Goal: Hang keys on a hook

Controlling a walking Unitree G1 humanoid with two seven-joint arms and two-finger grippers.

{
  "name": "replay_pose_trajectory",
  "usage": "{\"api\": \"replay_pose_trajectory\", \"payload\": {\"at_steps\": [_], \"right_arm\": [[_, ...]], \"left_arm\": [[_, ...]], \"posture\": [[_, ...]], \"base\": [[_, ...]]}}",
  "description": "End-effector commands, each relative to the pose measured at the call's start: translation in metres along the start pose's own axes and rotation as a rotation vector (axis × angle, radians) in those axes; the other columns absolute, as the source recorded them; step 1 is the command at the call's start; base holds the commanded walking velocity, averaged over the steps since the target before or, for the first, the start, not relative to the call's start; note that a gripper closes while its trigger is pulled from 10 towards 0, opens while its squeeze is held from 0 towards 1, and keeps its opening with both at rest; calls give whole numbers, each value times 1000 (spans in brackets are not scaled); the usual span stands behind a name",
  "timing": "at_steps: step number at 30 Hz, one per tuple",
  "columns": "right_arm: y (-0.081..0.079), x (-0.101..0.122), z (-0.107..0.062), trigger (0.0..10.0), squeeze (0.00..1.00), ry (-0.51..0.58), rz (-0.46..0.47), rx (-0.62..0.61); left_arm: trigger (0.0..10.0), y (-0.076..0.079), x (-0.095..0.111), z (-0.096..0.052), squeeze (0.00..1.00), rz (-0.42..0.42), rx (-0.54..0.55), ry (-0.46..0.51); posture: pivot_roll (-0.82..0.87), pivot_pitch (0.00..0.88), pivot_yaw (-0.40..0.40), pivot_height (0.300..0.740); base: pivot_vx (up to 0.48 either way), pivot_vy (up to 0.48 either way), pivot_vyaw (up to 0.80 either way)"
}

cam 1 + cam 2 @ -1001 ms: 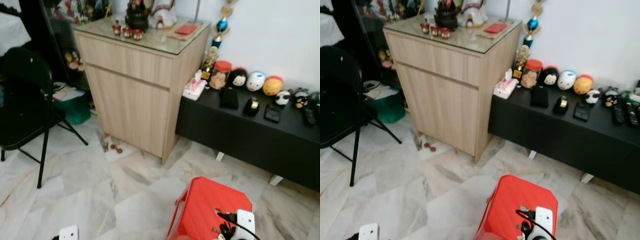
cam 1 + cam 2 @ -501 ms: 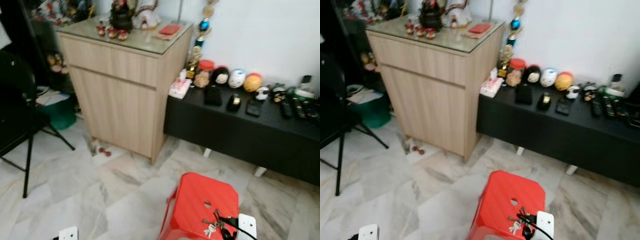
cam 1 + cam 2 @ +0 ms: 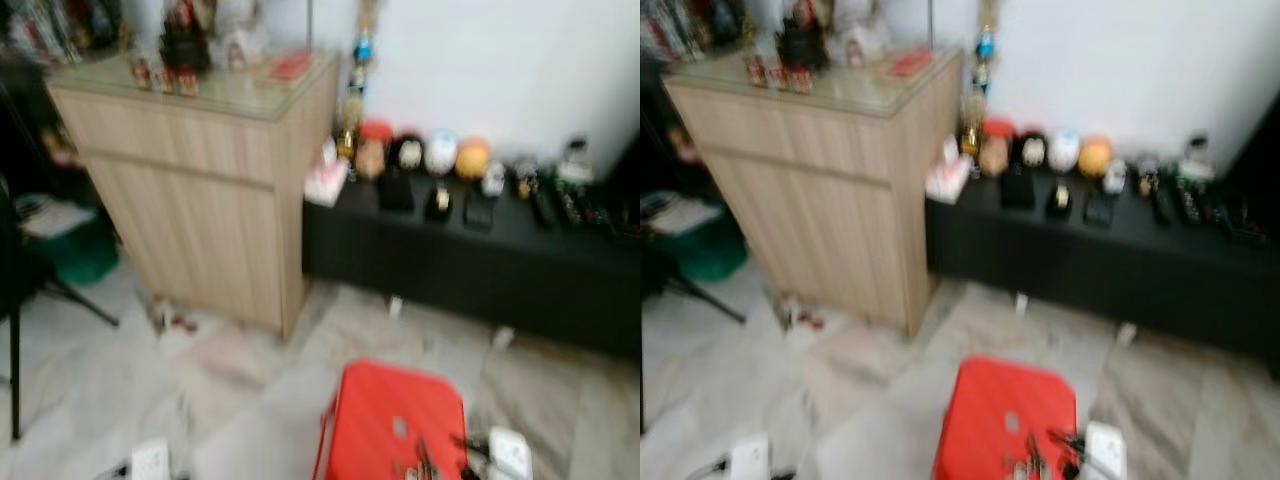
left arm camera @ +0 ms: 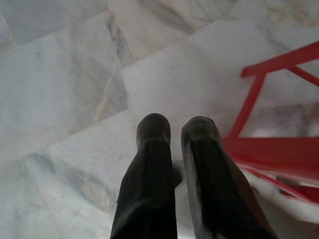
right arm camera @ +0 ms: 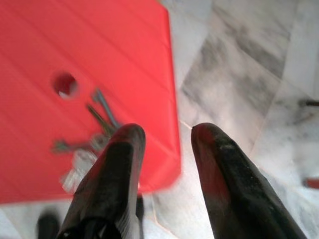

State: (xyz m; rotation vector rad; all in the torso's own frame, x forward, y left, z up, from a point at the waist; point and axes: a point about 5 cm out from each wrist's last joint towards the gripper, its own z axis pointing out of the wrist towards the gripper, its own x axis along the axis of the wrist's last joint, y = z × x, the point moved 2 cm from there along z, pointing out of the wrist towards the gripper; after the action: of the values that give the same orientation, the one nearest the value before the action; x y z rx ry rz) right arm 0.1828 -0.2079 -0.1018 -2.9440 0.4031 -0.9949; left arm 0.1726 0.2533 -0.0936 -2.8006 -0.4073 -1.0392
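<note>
A bunch of keys [image 5: 82, 144] lies on the top of a red plastic stool [image 3: 395, 420], near the stool's small round hole. In the blurred left eye view the keys [image 3: 418, 464] show at the stool's near edge. My right gripper [image 5: 167, 134] hovers open above the stool's edge, with the keys just beside one finger and nothing between the fingers. Its white wrist [image 3: 508, 454] is at the stool's right side. My left gripper [image 4: 175, 127] hangs shut over the marble floor, close to the stool's red legs [image 4: 259, 94].
A light wooden cabinet [image 3: 200, 190] with ornaments on its glass top stands at the back left. A low black bench [image 3: 480, 250] with figurines and remotes runs along the white wall. A black chair leg [image 3: 15, 370] and a green bin [image 3: 75, 255] are at the far left.
The camera has swung right and the picture is now blurred. The stool and the keys are still at the bottom of the view. Both arms keep their places at the bottom edge.
</note>
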Motion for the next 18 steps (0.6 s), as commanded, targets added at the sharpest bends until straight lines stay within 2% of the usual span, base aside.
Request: {"api": "replay_pose_trajectory", "payload": {"at_steps": [1,7,14,15,16,18], "right_arm": [[-11,7,2,10000,0,24,1,28],[-12,8,2,10000,0,34,6,36],[-17,15,2,10000,0,82,-47,104],[-19,18,2,10000,0,99,-94,129],[-19,18,2,10000,0,99,-94,129],[-22,21,1,10000,0,115,-157,160]], "left_arm": [[10000,-8,-10,-3,0,14,20,-33],[10000,-8,-10,-3,0,14,18,-34],[10000,-9,-11,-4,0,17,17,-36],[10000,-10,-11,-4,0,19,18,-37],[10000,-10,-11,-4,0,19,18,-37],[10000,-10,-10,-4,0,23,19,-37]], "posture": [[204,16,-79,740],[203,16,-79,740],[191,22,-74,740],[187,24,-72,740],[187,24,-72,740],[182,25,-70,740]], "base": [[0,0,0],[0,0,0],[0,0,0],[0,0,0],[0,0,0],[0,0,0]]}}
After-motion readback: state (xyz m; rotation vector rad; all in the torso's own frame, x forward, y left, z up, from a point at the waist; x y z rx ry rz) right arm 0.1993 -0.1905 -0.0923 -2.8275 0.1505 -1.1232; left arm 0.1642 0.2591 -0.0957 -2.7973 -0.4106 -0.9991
